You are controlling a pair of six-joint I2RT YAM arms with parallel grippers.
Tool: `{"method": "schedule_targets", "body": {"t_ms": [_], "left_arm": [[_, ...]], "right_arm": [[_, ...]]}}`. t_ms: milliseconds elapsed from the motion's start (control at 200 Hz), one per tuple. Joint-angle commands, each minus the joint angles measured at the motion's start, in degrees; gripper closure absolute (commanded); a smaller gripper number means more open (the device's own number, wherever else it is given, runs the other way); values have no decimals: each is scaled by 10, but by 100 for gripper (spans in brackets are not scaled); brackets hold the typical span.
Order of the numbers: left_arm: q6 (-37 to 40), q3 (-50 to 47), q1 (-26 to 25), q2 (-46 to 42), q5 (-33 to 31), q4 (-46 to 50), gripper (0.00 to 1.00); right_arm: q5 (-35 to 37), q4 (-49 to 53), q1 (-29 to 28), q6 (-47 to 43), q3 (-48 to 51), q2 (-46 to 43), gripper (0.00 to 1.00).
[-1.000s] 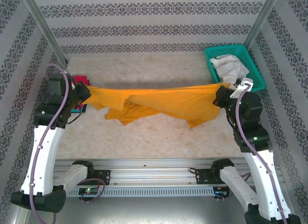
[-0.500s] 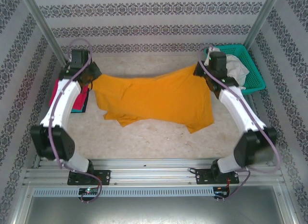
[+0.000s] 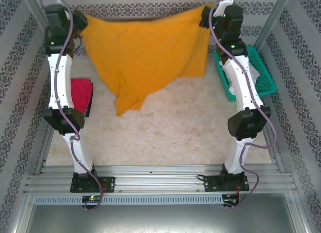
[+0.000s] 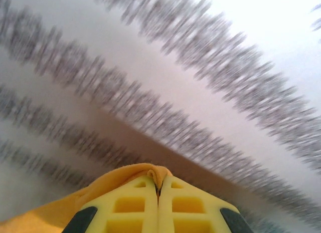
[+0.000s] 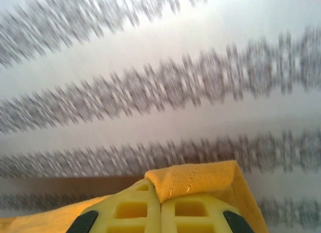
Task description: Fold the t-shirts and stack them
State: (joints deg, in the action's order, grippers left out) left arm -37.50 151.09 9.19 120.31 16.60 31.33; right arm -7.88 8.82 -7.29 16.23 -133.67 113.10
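The left gripper [image 4: 158, 187] pinches a thin fold of the mustard-orange t-shirt [image 3: 145, 52] between closed fingers. The right gripper [image 5: 160, 198] clamps a hemmed corner likewise. Below both, the cloth hangs stretched, one end drooping. A jerk could pull either shallow pinch loose, dropping it crumpled.

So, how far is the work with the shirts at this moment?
Done: a magenta shirt lies folded at the left edge of the table. In hand: the orange shirt hangs spread in the air, the left gripper and right gripper each shut on a top corner. Left: lay it down, fold it, stack it; white cloth waits in the basket.
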Motion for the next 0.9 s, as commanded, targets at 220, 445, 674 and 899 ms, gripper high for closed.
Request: {"method": "schedule_targets", "body": {"t_ms": [220,445,674,899], "left_arm": [[-12,-95,35,-170,56,-38,100],[-41,-540,35,-379,66,-176,100],[-79,-918,32,-545,94,-186,100],[-76,-1135,32,-612,83,-138,100]], "right_arm": [[-57,53,43,-24,-40,-84,100],[-75,-49,44,-26,380,-280,100],[-92,-59,17,28,779,-433,100],[-25,-23,-27,104,996,-466,100]]}}
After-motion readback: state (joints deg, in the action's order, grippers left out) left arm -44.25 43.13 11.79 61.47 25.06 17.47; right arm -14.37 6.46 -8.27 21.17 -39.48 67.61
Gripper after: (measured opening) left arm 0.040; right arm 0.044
